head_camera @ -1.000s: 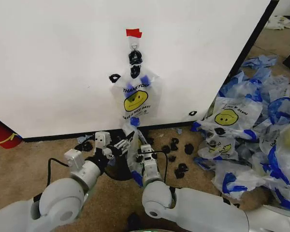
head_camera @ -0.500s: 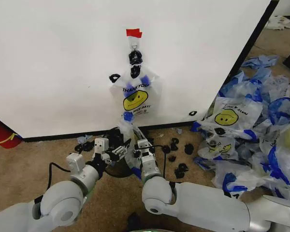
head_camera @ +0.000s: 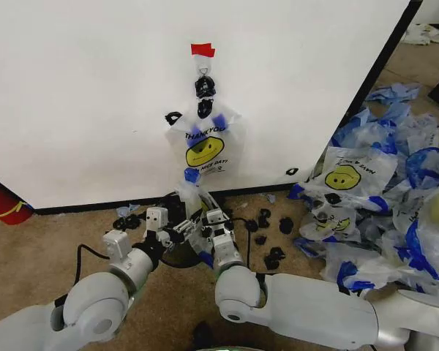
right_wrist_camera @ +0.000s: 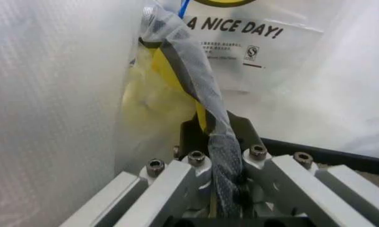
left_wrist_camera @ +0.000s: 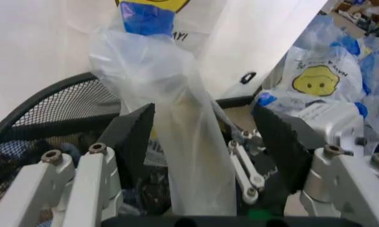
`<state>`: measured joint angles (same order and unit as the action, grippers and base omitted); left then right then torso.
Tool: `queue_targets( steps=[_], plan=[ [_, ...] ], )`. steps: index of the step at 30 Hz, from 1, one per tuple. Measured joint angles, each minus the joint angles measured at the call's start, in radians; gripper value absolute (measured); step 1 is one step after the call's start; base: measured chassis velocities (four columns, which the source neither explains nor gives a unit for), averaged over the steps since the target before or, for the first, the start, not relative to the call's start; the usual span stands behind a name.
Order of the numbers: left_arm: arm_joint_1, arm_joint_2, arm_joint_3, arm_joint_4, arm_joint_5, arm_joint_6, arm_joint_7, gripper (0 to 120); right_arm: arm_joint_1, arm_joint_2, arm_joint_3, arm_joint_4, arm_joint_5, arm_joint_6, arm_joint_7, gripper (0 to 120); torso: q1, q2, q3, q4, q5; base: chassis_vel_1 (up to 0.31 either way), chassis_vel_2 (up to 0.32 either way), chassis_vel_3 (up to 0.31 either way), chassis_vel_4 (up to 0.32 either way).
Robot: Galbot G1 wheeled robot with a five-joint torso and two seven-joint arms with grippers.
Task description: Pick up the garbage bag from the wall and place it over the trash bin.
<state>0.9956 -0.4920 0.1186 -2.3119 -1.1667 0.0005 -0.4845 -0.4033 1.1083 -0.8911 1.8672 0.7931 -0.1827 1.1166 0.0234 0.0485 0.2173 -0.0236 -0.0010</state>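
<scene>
Right gripper (head_camera: 208,218) clamped on a twisted strand of the garbage bag (head_camera: 192,197), held above the trash bin (left_wrist_camera: 47,113) by the wall (head_camera: 80,88). Left gripper (head_camera: 177,231) gapes wide, bag film between its jaws — unheld. Risk: the thin strand may tear or slip before the mouth spreads.

Bright even light, soft shadows, wrist close-ups blurred

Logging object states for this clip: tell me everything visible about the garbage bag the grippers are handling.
The garbage bag is thin clear plastic with a blue tip, bunched into a tall upright twist above the trash bin by the wall. The right gripper pinches one strand; the left gripper has open jaws either side of it.
</scene>
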Motion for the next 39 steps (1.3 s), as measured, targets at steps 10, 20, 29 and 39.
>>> queue_targets(
  steps=[10,20,29,39],
  plan=[
    [0.004,-0.007,0.001,0.021,0.003,-0.001,0.003,51,0.023,0.017,-0.016,-0.008,0.004,0.000,0.002,0,0.000,0.000,0.000,-0.0001,-0.0003,0.000,0.000,0.000,0.000],
    [0.009,-0.011,0.002,0.042,0.025,-0.006,0.006,14,0.020,0.015,-0.016,-0.009,-0.001,0.002,0.003,0,0.000,0.000,0.000,0.0000,0.0000,0.000,0.000,0.000,0.000],
    [0.014,-0.010,-0.003,0.052,0.037,-0.010,0.007,0,0.012,0.012,-0.010,-0.006,-0.014,0.008,0.001,0,0.000,0.000,0.000,0.0001,0.0000,0.000,0.000,0.000,0.000],
    [0.017,0.005,-0.022,0.042,0.044,-0.019,0.004,0,-0.047,-0.016,0.065,0.021,-0.021,0.026,-0.018,0,0.000,0.000,0.000,0.0000,0.0001,0.000,0.000,0.000,0.000]
  ],
)
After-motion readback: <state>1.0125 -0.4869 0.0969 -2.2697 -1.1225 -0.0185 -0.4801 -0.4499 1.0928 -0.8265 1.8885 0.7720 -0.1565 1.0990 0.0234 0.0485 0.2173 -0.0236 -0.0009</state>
